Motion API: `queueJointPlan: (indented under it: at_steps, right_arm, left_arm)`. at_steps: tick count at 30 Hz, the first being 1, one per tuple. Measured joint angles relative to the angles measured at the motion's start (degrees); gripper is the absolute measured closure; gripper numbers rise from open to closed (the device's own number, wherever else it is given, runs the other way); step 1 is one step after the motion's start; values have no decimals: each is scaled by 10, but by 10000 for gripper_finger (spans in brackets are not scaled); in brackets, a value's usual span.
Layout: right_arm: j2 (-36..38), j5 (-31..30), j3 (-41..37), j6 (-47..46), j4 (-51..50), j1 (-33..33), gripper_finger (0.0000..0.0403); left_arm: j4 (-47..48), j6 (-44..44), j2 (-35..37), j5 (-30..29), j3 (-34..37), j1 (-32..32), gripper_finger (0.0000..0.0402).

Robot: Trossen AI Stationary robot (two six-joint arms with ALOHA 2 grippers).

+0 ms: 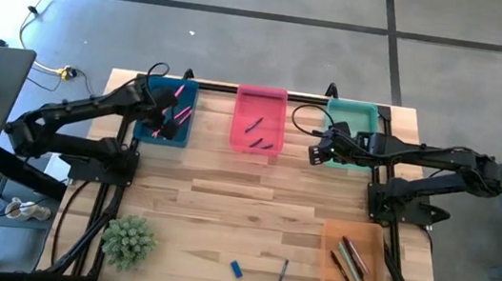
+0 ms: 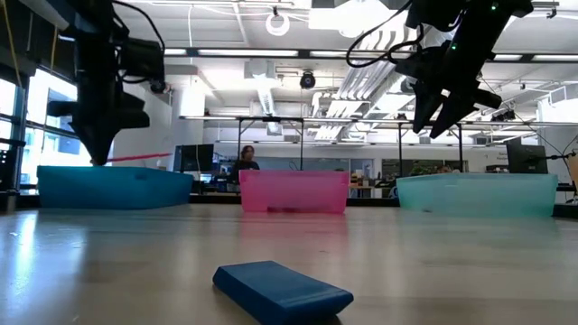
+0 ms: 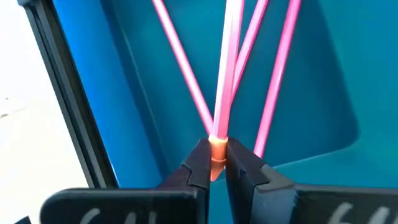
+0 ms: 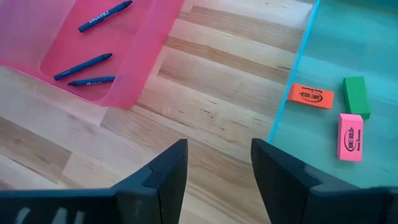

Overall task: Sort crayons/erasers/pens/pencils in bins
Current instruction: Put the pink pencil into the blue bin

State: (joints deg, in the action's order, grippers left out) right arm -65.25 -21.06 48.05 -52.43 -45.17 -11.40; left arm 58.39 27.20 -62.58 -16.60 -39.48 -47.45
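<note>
A wooden table sits on grey concrete. On my left, my left gripper hangs over the dark blue bin, clamped on a pink pencil so it can join the others there. Next comes the pink bin with blue crayons. My right gripper, fingers apart and empty, hovers by the teal bin holding erasers. A blue eraser lies unsorted near the front.
</note>
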Motion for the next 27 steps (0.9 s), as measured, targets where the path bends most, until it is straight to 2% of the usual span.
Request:
queueJointPlan:
  at_steps: [18,27]
  right_arm:
    - [0,0,0,0,0,0,233]
    - [0,0,0,12,0,2,233]
  left_arm:
    - [-35,-26,-106,46,0,-36,389]
    - [-35,-39,-123,56,0,-43,343]
